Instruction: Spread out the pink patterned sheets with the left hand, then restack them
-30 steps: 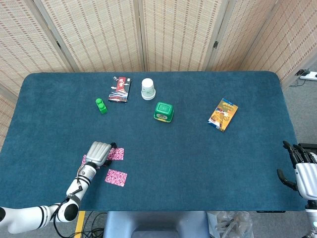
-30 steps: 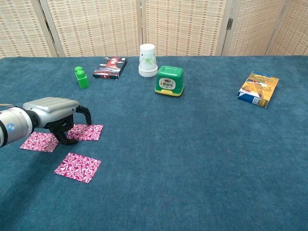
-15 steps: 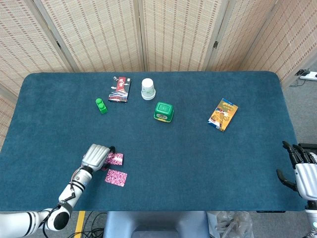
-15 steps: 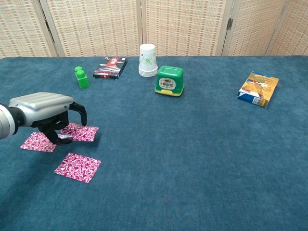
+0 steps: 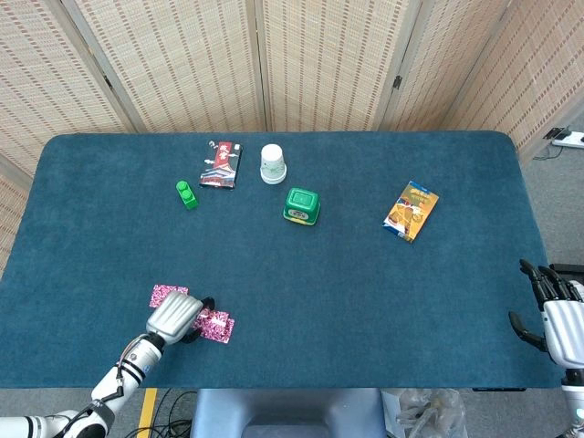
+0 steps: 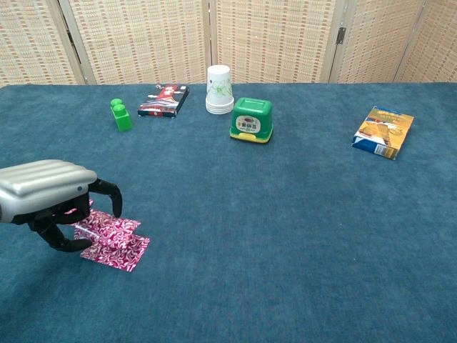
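- Left hand point(image 6: 50, 200) at the near-left of the blue table point(image 5: 365, 301), fingers curled down over a pink patterned sheet point(image 6: 107, 227). It looks pinched, with one edge raised off the sheet beneath, but actual finger contact is hidden, so the grip is likely rather than certain.
- That sheet overlaps a second sheet point(image 6: 118, 251) lying flat. A third sheet point(image 5: 168, 294) sits just beside the hand on its far-left side in the head view; the chest view hides it behind the hand.
- Judgement: restacking is under way, with one sheet left to collect.
- Risk: thin paper on fuzzy cloth could slip from a shallow pinch and land skewed.
- Risk: dragging the fingers may push the lower sheet along, so the edges never align.
- Risk: the stack is near the table's front edge, so a sheet could slide off.
- Risk: the knuckles block the camera's view of the third sheet, making a blind reach likely.
- Right hand point(image 5: 555, 306) is off the table's right edge, fingers apart, empty and idle.
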You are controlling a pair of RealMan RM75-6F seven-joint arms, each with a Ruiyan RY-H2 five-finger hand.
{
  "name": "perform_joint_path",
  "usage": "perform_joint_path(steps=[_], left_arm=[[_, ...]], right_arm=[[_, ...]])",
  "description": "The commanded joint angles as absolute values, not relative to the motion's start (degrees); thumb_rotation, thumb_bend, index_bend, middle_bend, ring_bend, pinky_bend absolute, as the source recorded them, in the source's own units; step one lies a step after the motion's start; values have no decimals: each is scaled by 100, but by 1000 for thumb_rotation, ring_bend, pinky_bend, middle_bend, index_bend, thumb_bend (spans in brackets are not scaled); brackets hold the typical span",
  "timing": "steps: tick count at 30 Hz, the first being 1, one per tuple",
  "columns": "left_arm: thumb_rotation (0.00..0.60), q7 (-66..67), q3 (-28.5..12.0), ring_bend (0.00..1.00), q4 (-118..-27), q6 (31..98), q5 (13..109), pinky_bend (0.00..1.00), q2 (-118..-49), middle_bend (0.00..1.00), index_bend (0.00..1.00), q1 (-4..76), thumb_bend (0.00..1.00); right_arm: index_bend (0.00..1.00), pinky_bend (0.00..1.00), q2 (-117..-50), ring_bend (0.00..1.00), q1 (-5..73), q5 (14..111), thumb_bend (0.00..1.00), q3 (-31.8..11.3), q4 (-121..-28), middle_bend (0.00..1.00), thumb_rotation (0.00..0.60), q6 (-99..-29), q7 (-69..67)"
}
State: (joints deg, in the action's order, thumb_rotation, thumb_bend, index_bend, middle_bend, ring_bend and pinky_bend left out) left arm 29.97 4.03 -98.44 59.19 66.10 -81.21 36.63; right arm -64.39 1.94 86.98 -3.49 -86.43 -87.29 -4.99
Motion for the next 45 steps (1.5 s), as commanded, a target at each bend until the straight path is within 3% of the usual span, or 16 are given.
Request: perform_joint_path(steps=[1, 17, 45], left_arm=[[600, 3037, 417, 932, -9811, 5875, 6609, 1000, -8199, 970, 382, 3643, 323], [600, 3461, 382, 932, -9706, 5867, 6374, 1000, -8484, 970, 360, 3566, 323], [600, 3579, 370, 932, -10007, 5728, 6249, 1000, -8286, 970, 285, 3588, 323]], right_arm=[[58, 194, -6439, 132, 190, 8696, 386, -347, -8644, 227, 600, -8731, -499], [58, 194, -6442, 131, 169, 8688, 385, -335, -8641, 227, 600, -8738, -501], [58, 194, -6458, 132, 188, 8691, 385, -341, -8638, 235, 600, -8717, -496]])
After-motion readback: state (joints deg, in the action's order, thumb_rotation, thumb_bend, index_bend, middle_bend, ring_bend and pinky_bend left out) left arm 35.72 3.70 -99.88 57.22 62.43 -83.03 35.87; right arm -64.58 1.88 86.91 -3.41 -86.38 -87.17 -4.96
